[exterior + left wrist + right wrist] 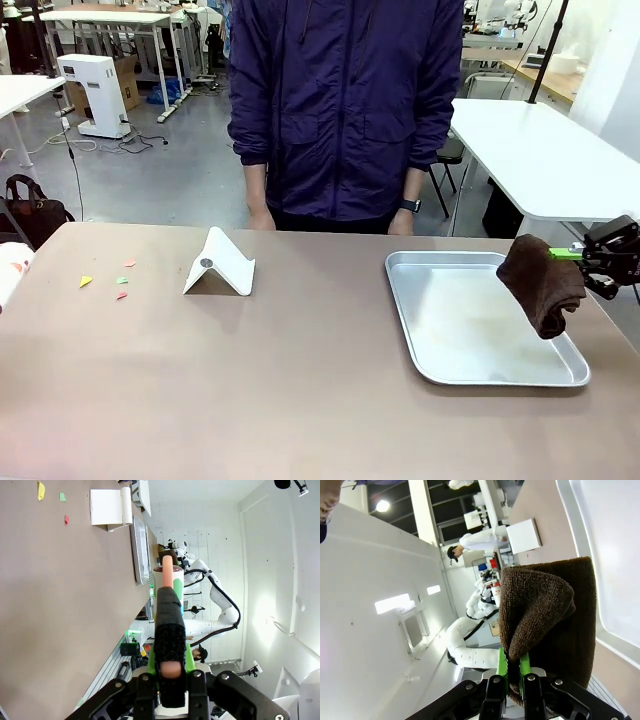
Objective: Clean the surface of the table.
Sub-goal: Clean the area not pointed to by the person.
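Note:
The brownish-taupe table [300, 390] carries a few small coloured paper scraps [86, 281] near its left end; they also lie on the table [50, 605] as scraps [41, 490] at the top of the left wrist view. My right gripper [585, 258] is shut on a dark brown cloth [540, 282] that hangs above the right side of a silver tray [400, 290]. The right wrist view has the cloth [545, 610] bunched between the green pads of the gripper [512, 667]. My left gripper [170, 672] is shut on a black-sleeved pink rod [168, 580] held above the table.
A white folded stand [220, 265] sits left of centre, between scraps and tray. A person in a dark blue jacket stands at the far edge, hands [262, 220] hanging at the table's rim. The tray [140, 545] lies to the right of the stand [111, 507].

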Tool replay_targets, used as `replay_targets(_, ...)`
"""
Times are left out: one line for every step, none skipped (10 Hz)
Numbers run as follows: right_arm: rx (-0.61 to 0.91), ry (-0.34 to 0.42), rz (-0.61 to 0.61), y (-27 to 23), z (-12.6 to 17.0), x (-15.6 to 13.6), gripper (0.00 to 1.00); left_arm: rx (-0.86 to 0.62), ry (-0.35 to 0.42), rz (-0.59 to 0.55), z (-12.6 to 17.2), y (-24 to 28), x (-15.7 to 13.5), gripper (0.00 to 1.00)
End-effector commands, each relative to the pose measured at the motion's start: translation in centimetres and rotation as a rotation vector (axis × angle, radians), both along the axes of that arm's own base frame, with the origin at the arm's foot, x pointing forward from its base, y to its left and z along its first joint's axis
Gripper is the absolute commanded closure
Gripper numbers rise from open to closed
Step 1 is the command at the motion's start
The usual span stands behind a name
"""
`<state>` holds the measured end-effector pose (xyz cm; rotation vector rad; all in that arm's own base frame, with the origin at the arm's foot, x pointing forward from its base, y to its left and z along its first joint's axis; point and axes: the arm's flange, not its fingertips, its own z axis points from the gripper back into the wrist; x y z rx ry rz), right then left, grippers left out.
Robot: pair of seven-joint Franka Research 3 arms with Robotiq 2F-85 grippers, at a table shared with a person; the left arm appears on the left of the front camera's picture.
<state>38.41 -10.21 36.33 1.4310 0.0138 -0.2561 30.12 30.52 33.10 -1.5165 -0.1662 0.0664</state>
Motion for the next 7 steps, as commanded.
replay_targets(0.012, -0.012, 0.005, 0.01, 0.58, 0.16, 0.89, -0.006, 0.002, -0.002, 0.52, -0.22, -0.25, 1.00)
replay_targets(0.012, -0.012, 0.005, 0.01, 0.58, 0.16, 0.89, -0.006, 0.002, -0.002, 0.52, -0.22, -0.25, 1.00)
replay_targets(0.012, -0.012, 0.005, 0.01, 0.58, 0.16, 0.89, -0.006, 0.002, -0.002, 0.52, -0.22, -0.25, 1.00)
replay_targets(0.012, -0.012, 0.005, 0.01, 0.58, 0.16, 0.89, -0.006, 0.002, -0.002, 0.52, -0.22, -0.25, 1.00)
replay_targets(0.012, -0.012, 0.005, 0.01, 0.58, 0.16, 0.89, -0.006, 0.002, -0.002, 0.52, -0.22, -0.25, 1.00)
replay_targets(0.012, -0.012, 0.005, 0.01, 0.58, 0.16, 0.89, -0.006, 0.002, -0.002, 0.52, -0.22, -0.25, 1.00)
replay_targets(0.012, -0.012, 0.005, 0.01, 0.58, 0.16, 0.89, -0.006, 0.002, -0.002, 0.52, -0.22, -0.25, 1.00)
